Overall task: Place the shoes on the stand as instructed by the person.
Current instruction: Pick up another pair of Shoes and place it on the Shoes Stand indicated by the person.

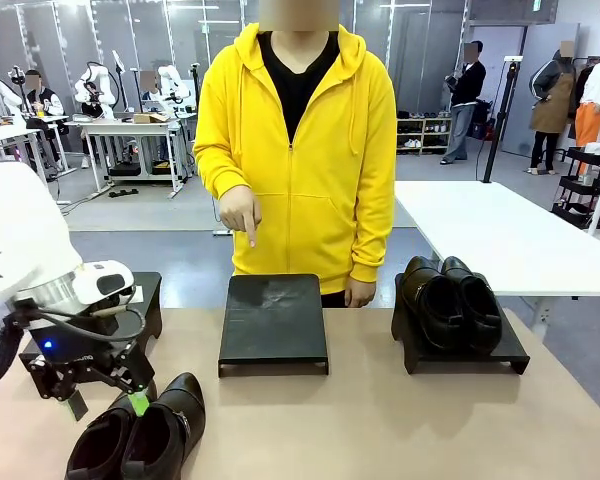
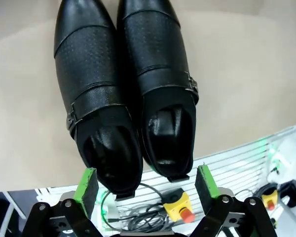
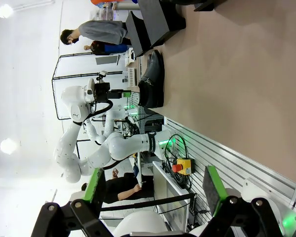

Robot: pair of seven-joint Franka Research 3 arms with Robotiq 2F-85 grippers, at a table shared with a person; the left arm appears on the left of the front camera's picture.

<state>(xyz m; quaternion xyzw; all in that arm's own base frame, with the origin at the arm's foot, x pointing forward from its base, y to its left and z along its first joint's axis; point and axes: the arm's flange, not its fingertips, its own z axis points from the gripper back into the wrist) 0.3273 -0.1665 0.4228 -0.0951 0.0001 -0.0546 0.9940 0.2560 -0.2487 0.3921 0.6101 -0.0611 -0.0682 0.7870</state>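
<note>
Near pair of shoes (image 1: pixel 140 435) sits on the counter (image 1: pixel 380 430) at its front-left corner, not yet on any stand. Other pair (image 1: pixel 450 300) is already up on the right stand (image 1: pixel 515 357), so approx. half done by the look of it. The person (image 1: pixel 310 150) points a hand (image 1: pixel 242 215) down at the bare middle stand (image 1: pixel 273 320), prob. the spot for the near pair. What's left: grab, lift, carry over, set down.

Left fingers (image 2: pixel 88 183) are spread wide just above the heels, one each side of the pair, holding nothing. Can't tell if the pads touch leather. Right fingers (image 3: pixel 94 185) are wide apart too, empty, well away from the shoes.

Shoes: glossy black leather, pin-dotted uppers, strap w/ metal buckle, tapering rounded toes. Stands: flat matte black slabs on low feet. Counter: smooth, dull tan.
</note>
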